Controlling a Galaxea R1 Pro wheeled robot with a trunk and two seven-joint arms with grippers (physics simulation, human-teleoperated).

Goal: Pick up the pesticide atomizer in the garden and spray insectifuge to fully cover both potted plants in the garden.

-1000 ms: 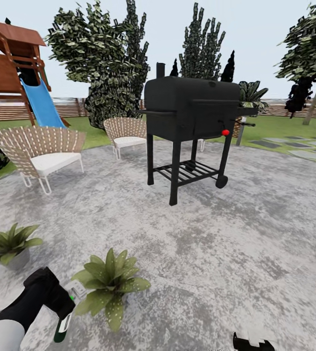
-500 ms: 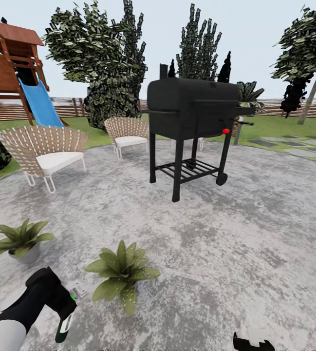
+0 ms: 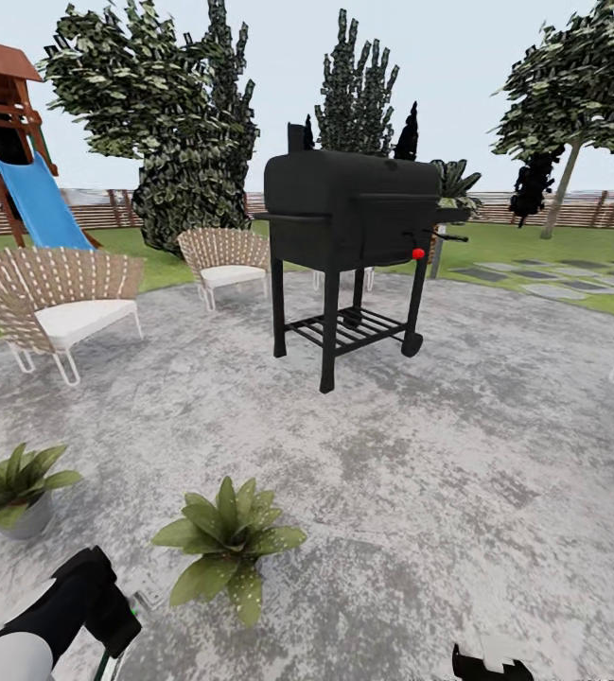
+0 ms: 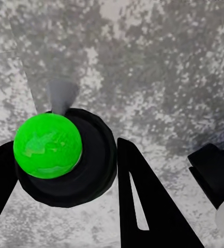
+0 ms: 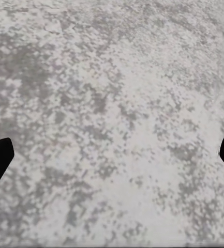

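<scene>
At the lower left of the head view the black left gripper (image 3: 108, 619) hangs over the mottled grey paved patio (image 3: 439, 454). In the left wrist view its jaws pinch the dark green pesticide atomizer (image 4: 65, 155), seen end on with a bright green round face toward the camera. A little of the bottle also shows under the gripper at the bottom edge of the head view, beside a small pale nozzle part. At the bottom right of the head view a scrap of the black right gripper (image 3: 491, 664) shows. In the right wrist view its fingers sit at the two side edges, spread wide over bare paving.

Just beyond the left gripper stands a speckled green rosette plant (image 3: 228, 549) (its pot is hidden by leaves). A second rosette in a small grey pot (image 3: 13, 487) sits at the left edge. Farther off, mid-frame, stands a black barbecue grill on legs (image 3: 349, 236). Two woven beige chairs with white cushions (image 3: 56, 298) are to its left. At the back are a blue slide (image 3: 37, 203), dark trees (image 3: 155, 123) and a brown slatted fence (image 3: 590, 210).
</scene>
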